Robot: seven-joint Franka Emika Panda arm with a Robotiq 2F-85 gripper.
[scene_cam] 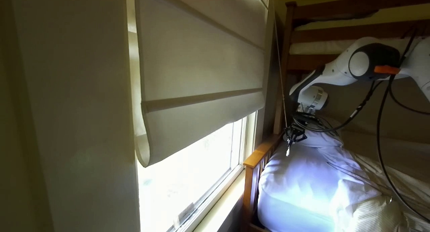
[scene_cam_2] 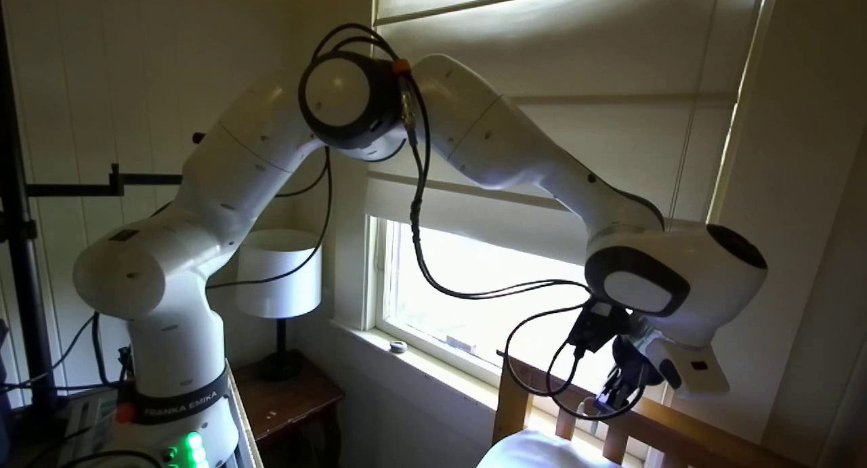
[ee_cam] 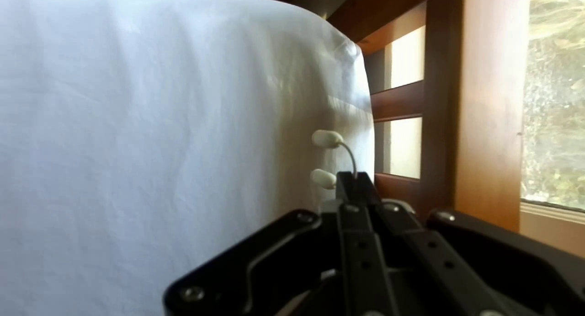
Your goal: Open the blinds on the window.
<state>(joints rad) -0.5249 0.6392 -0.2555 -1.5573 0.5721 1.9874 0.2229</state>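
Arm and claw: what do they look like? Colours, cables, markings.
Arm: white, rounded, black trim at joints, orange piece mid-arm, looping black cables. Dark base band reads FRANKA EMIKA, green lights below. Claw: black, angular linkages, silver-coloured screws.

Arm (scene_cam_2: 528,150) was white, segments (scene_cam_2: 467,116) smooth and rounded, thin seams (scene_cam_2: 254,150) between them. Elbow (scene_cam_2: 352,99) carried round white cap (scene_cam_2: 332,89) in black housing (scene_cam_2: 386,95), plus orange strip (scene_cam: 387,70). Black base band (scene_cam_2: 181,403) read FRANKA EMIKA in pale capitals; green lights (scene_cam_2: 195,442) glowed below, red spot (scene_cam_2: 125,412) beside. Black cables (scene_cam_2: 420,241) looped from elbow to wrist (scene_cam_2: 698,271). Gripper (ee_cam: 355,175) was black, linkages (ee_cam: 274,243) angular, screws (ee_cam: 192,293) silvery.
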